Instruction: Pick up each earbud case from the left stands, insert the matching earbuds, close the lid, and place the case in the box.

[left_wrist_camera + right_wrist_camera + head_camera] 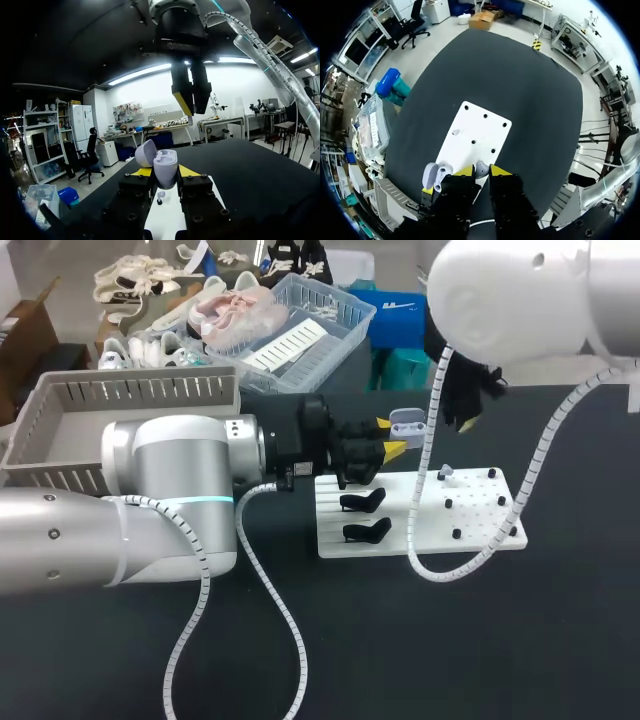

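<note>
The table is plain black. The board on it is white, dotted with small black pegs, and its two stands are black. The earbud case is pale lilac all over, lid included. The left tool is black with bright yellow tips. The left arm is silver-grey with a thin cyan ring, and its coiled hose is white. The box is light grey with slatted walls.

The black table carries a white rectangular pegboard near its middle, lying flat and dotted with small black pegs. A grey slotted box sits at the table's far left corner, well apart from the pegboard.
</note>
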You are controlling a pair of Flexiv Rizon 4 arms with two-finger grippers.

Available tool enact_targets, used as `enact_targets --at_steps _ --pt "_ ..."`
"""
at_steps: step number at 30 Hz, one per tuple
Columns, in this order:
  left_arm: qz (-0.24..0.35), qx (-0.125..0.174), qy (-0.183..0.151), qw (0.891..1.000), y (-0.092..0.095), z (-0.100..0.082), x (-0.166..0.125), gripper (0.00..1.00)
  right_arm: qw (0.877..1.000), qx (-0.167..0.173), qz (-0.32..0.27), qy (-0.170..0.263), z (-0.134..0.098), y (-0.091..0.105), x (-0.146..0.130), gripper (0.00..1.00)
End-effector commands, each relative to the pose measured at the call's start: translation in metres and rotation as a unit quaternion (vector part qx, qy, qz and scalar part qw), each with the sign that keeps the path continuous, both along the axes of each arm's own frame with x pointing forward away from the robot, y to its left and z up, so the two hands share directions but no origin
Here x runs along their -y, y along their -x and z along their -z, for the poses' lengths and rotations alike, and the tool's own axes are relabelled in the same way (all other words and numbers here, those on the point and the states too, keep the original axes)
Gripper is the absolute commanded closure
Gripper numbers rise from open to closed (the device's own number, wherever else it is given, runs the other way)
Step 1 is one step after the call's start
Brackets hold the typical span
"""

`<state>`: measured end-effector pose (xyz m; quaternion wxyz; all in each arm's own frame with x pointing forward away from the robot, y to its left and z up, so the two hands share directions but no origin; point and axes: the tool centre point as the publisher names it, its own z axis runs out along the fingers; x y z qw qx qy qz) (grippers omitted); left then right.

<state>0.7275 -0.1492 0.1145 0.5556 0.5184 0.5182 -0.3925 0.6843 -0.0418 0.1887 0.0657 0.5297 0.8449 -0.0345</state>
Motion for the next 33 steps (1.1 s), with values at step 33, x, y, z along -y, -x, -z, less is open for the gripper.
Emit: enact_targets --at_steps 33 --pt "-0.003 0.001 0.001 1.000 0.001 0.001 0.001 1.00 0.999 0.030 -0.030 0.029 0.013 -0.032 -0.045 1.00"
